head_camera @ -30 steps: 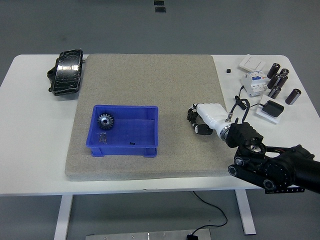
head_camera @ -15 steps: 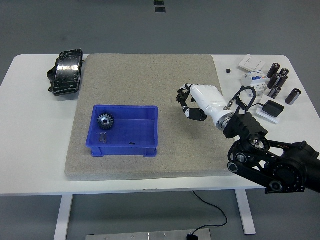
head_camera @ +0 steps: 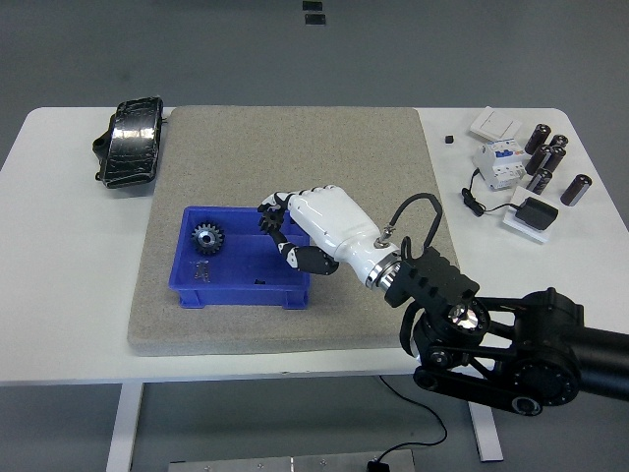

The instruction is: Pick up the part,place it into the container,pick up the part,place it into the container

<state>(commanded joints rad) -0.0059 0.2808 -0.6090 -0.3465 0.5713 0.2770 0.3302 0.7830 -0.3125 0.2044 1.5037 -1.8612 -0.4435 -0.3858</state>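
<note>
A blue container stands on the grey mat, left of centre. A dark metal gear lies in its left end, with a small dark piece just in front of it. My right hand, white with black fingers, reaches in from the lower right and hovers over the container's right half. Its fingers are curled around a small dark part at their tips. The left arm is out of view.
A black wrapped object lies at the table's far left. At the right edge stand several dark cylinders, a white circuit breaker, a white switch plate and a black adapter with its cable.
My right hand has lifted from the mat's right side and moved left, with its fingers still curled, until it is over the blue container.
</note>
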